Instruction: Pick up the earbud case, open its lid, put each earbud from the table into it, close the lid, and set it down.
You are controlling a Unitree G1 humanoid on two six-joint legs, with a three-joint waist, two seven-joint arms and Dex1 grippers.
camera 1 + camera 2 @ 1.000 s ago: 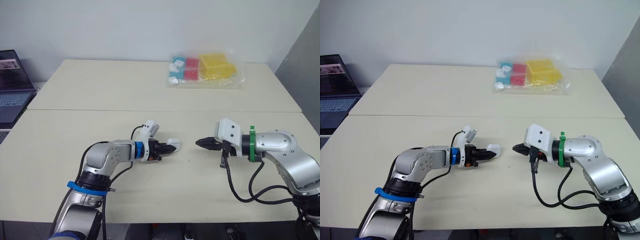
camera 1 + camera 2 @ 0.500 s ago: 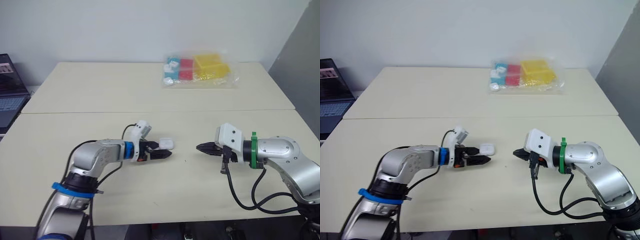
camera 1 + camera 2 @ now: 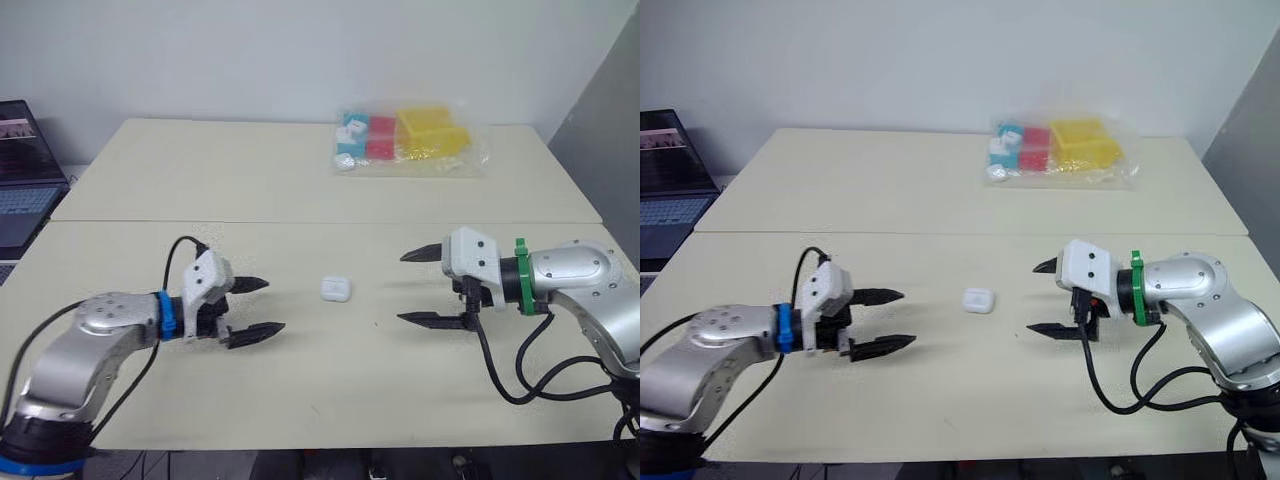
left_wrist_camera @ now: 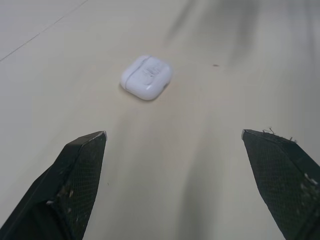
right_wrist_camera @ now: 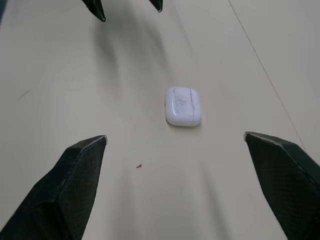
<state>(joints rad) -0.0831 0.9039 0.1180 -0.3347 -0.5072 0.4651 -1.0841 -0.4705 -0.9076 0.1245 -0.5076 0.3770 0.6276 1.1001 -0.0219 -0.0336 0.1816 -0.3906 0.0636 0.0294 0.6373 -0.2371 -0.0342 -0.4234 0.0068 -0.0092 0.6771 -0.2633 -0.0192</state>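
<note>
We read no text, brand or number anywhere. The earbud case (image 5: 183, 106) is white with faint, unreadable grey marks; marks on the laptop screen (image 3: 18, 128) and in the plastic bag (image 3: 410, 140) are too small to read.

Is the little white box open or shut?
Shut. The small white rounded plastic earbud case lies flat on the cream table, its lid seam closed.

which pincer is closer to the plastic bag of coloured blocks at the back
Right. The right pincer sits almost straight in front of the bag; the left pincer is farther off, to the bag's left.
</note>
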